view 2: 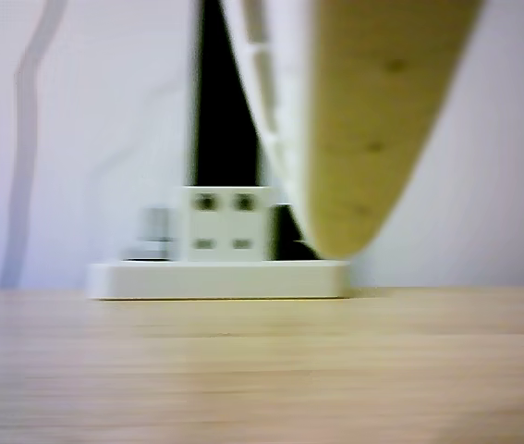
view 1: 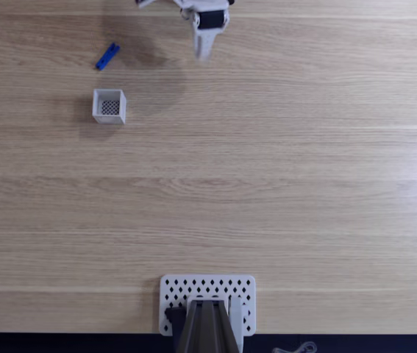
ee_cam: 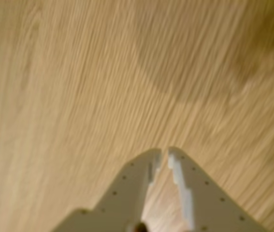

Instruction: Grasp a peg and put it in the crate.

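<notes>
The small bright blue peg point(view 1: 107, 56) lies slanted on the wooden table near the far left in the fixed view. Just below it stands the crate point(view 1: 109, 106), a little white open box with a dark mesh bottom and nothing in it. My gripper point(view 1: 203, 51) hangs at the top edge, to the right of the peg and well apart from it. In the wrist view the gripper point(ee_cam: 165, 152) has its two white fingertips nearly touching, with nothing between them, above bare blurred wood.
A flat white perforated plate point(view 1: 241, 290) holds the arm's base at the near table edge. In the other view, low over the table, a white base slab point(view 2: 217, 277) carries a white block point(view 2: 229, 225), and a blurred tan curved part point(view 2: 382, 120) hangs close to the lens.
</notes>
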You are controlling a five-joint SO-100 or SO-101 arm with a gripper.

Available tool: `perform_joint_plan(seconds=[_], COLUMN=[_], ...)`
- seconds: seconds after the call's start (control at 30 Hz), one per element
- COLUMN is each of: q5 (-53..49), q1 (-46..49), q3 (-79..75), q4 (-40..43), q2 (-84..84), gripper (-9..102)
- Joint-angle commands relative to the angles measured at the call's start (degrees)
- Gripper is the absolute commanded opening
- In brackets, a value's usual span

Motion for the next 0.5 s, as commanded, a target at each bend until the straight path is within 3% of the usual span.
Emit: perform_joint_plan(seconds=[0.0,0.23,0.47], q5=[-15.12,-34.37,-48.87], q1=[9.40,25.75,35.24], q3=[-7.56,-7.47,-5.45], q4=[-6.42,-29.44,-45.62], q2=[-6.06,-16.52,-27.60], gripper=[0,0,0])
